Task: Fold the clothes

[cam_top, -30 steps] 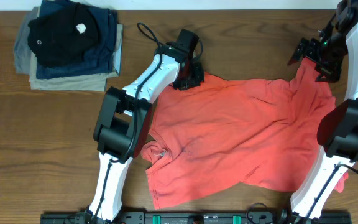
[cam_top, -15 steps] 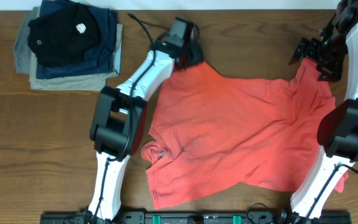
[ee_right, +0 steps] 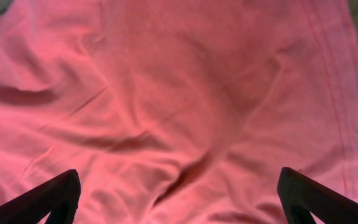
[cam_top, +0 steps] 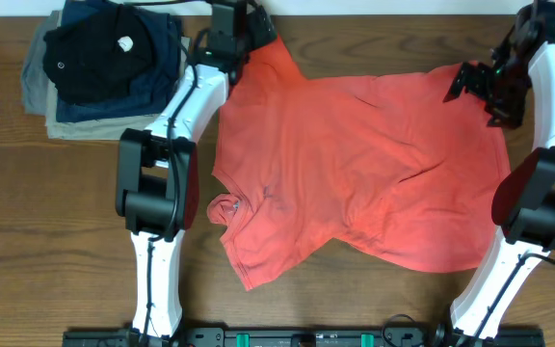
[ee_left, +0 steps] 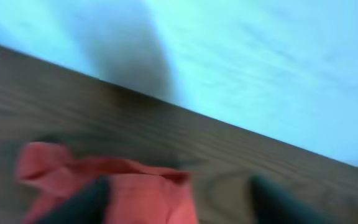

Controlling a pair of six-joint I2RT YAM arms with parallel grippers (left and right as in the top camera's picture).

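Coral-red T-shirt [cam_top: 355, 173] lay spread but creased on the bench [cam_top: 66, 212], collar curled up. Left gripper [ee_left: 179, 202] unclenched; right gripper [ee_right: 179, 193] unclenched above the cloth.

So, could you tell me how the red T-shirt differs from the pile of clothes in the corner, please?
The T-shirt is one coral-red garment; the pile is several, black, navy and khaki. The T-shirt lies spread out and creased; the pile is folded and stacked. Both rest on the table.

A rumpled edge of the red T-shirt [ee_left: 114, 183] lies on the wooden table [ee_left: 229, 155] between the spread gripper [ee_left: 179, 208] fingertips [ee_left: 79, 202]
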